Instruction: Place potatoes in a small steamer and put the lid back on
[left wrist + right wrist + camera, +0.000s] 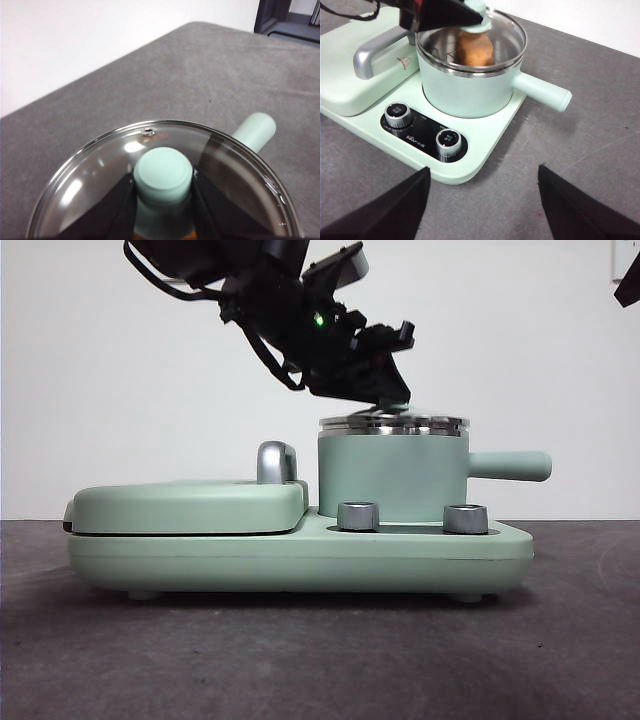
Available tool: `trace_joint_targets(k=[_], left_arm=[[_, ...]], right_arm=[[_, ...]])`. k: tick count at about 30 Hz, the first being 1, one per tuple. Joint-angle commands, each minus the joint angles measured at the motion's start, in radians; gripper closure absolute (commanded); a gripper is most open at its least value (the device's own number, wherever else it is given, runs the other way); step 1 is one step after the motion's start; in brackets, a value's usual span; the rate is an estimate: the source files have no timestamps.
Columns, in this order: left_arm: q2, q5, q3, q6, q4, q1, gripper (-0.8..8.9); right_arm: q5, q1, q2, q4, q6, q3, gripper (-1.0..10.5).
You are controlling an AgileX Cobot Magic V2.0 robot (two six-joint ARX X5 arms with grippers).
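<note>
Front view, left side: flat mint-green griddle cover (190, 505) lies shut on the appliance base (300, 560), steel griddle handle (277, 462) upright at its inner end. Right of it, the small steamer (392, 478) stands on the base behind two steel control knobs (358, 516), its straight side handle (510, 465) pointing right. The lid (394, 423) sits on the steamer's steel rim and looks level. Left gripper (392, 400) comes down from upper left, tilted, to the lid's centre; in the left wrist view its two black jaws are clamped on either side of the mint-green lid knob (163, 175), touching it, with the glass disc (100, 175) spread beneath and the side handle (255, 131) showing beyond the rim. Right wrist view: the potato (475, 48), an orange-brown lump, is inside the steamer (465, 90), seen through the glass lid (505, 35); the left gripper (470, 17) is on the knob. Right gripper (482, 200) hangs apart from the appliance, over the grey table (580, 135) in front of the control panel, jaws spread wide and holding nothing. In the front view only a black tip (628, 285) shows at the top right corner.
</note>
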Motion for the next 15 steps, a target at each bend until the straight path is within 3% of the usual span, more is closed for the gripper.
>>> trace_joint_targets(k=[1, 15], left_arm=[[0.026, 0.003, 0.034, 0.007, 0.026, -0.006, 8.01], [0.026, -0.044, 0.034, 0.059, -0.030, -0.006, 8.01]], right_arm=[[0.004, 0.006, 0.003, 0.000, -0.008, -0.001, 6.1], [0.004, 0.006, 0.003, -0.011, -0.008, -0.001, 6.1]])
